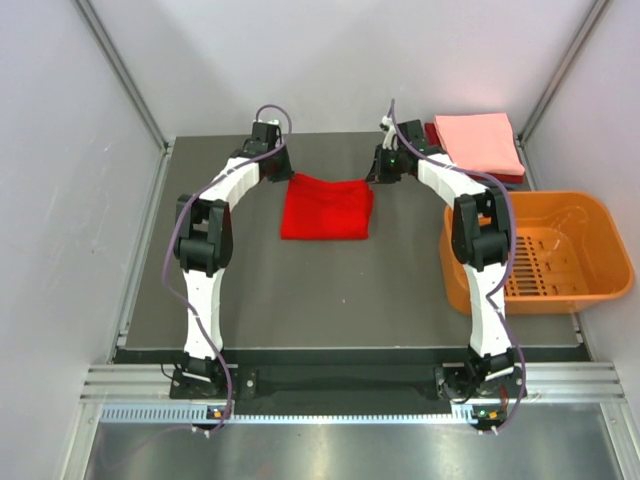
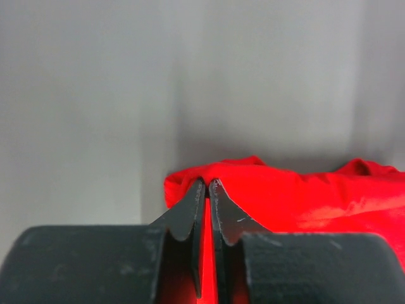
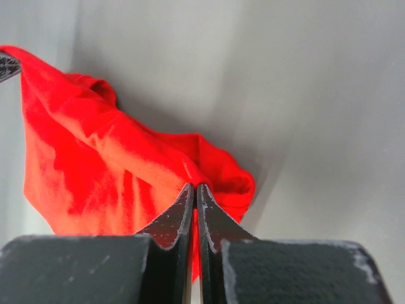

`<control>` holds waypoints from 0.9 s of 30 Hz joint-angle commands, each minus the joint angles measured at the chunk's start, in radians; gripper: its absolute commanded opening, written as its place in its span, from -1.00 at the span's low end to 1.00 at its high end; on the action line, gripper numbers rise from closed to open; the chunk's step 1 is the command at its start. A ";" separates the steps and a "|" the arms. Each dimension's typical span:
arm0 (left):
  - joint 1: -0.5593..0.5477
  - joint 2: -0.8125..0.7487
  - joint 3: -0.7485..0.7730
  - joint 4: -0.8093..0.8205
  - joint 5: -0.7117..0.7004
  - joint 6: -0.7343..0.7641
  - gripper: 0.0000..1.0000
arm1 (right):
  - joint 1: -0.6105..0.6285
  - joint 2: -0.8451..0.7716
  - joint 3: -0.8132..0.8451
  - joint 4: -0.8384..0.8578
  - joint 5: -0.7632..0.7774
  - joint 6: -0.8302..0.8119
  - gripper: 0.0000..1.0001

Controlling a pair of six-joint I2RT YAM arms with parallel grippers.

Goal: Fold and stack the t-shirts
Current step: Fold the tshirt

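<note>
A bright red t-shirt (image 1: 326, 208) lies folded in a rough square at the middle of the dark mat. My left gripper (image 1: 284, 172) is at its far left corner, my right gripper (image 1: 380, 172) at its far right corner. In the left wrist view the left gripper (image 2: 207, 182) is nearly shut, with red cloth (image 2: 304, 196) showing in the thin slit between its jaws. The right gripper (image 3: 194, 185) is shut on a bunched corner of the red t-shirt (image 3: 95, 158). More folded t-shirts are stacked at the back right, a salmon-pink one (image 1: 480, 142) on top of a dark red one (image 1: 431, 131).
An orange plastic basket (image 1: 600, 215) stands at the right edge of the mat, close to the right arm's elbow. Grey walls close in the back and both sides. A metal rail runs along the near edge by the arm bases.
</note>
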 commanded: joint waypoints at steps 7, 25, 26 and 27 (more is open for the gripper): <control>0.013 0.064 0.109 0.080 0.100 0.024 -0.55 | -0.039 -0.032 -0.050 0.095 0.035 0.073 -0.91; 0.007 -0.181 -0.190 0.018 0.176 0.029 -0.17 | 0.016 -0.345 -0.437 0.171 0.001 0.180 -0.02; 0.004 -0.181 -0.210 0.021 0.198 0.018 -0.17 | 0.028 -0.350 -0.469 0.180 0.001 0.185 -0.02; 0.002 -0.183 -0.221 0.029 0.209 0.013 -0.17 | 0.035 -0.365 -0.486 0.187 0.003 0.195 -0.01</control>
